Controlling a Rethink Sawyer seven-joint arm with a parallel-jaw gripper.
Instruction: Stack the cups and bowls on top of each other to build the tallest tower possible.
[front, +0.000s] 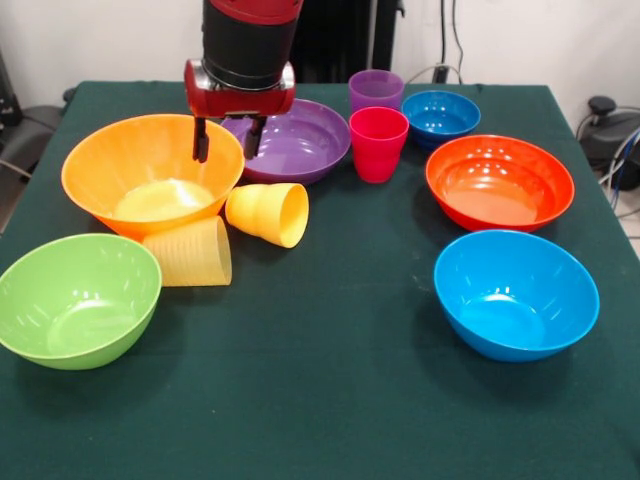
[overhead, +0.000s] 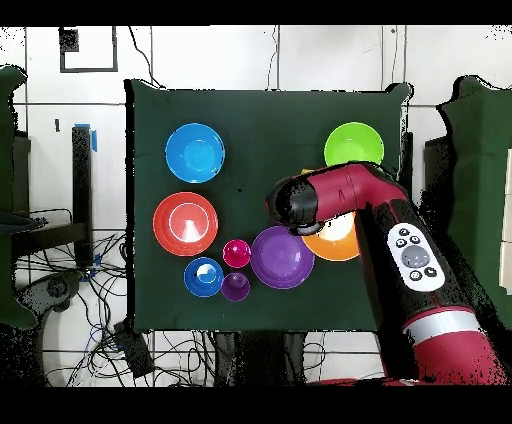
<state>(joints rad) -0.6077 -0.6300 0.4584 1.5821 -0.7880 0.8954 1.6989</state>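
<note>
1. Front view shows the gripper (front: 226, 140) hanging over the right edge of the big orange bowl (front: 150, 172). Its two dark fingers (front: 201, 140) are a little apart and hold nothing.
2. The big orange bowl sits upright on the green table (front: 320, 400). It is on the left side of this view.
3. A purple bowl (front: 295, 140) sits just behind the orange bowl, partly hidden by the gripper.
4. Two cups lie on their sides next to the orange bowl. The orange cup (front: 268, 213) points its open mouth to the right. The pale yellow cup (front: 190, 252) has ribs and rests against the bowl.
5. A green bowl (front: 78, 298) sits at the front left, just beside the pale yellow cup.
6. A pink cup (front: 378, 143) stands upright near the middle. A purple cup (front: 376, 92) stands right behind it.
7. A small dark blue bowl (front: 440, 117) sits next to the purple cup.
8. A red bowl (front: 499, 182) and a light blue bowl (front: 515, 294) sit on the right side, one in front of the other.
9. Nothing is stacked yet. Every bowl and cup sits on the table by itself.
10. Overhead view shows the red arm (overhead: 350, 195) covering part of the big orange bowl (overhead: 335, 242).
</note>
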